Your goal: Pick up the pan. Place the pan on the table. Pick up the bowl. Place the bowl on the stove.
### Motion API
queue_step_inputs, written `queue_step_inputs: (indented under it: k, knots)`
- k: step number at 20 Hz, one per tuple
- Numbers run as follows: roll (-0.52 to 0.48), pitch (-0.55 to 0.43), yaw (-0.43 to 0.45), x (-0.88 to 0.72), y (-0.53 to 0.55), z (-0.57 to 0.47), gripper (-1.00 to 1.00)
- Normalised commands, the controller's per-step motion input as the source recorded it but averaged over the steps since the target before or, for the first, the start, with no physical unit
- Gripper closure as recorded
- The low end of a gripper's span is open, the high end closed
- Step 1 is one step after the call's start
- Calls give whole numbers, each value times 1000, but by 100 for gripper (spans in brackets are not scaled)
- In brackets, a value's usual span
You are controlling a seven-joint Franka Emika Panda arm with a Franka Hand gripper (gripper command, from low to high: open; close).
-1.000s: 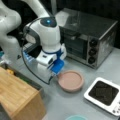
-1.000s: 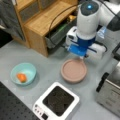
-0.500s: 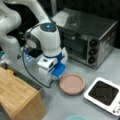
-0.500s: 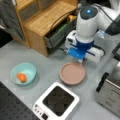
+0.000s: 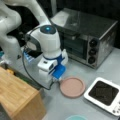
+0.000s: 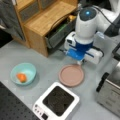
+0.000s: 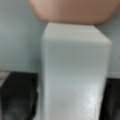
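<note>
In a front view the pan [image 5: 72, 86], a shallow pinkish-brown disc, lies flat on the grey table [image 5: 105, 67] left of the black-topped stove [image 5: 103, 93], with the gripper [image 5: 57, 78] low at its left edge, so placing the pan looks to be the step in hand. In a front view the teal bowl [image 6: 23, 73] sits far left holding something orange, untouched. The wrist view shows a pale gripper finger in front of the pan; whether the fingers clamp the pan I cannot tell.
</note>
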Motion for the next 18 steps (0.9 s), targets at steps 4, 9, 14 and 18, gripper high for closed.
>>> queue_step_inputs:
  k: [4,9,14,18]
  knots:
    - [-18,-9,-41,69,3,53,-100]
    - [-38,15,-41,62,14,83,-100]
    - [-53,41,-43,47,41,89,-100]
    - [-67,88,-40,45,55,146,-100]
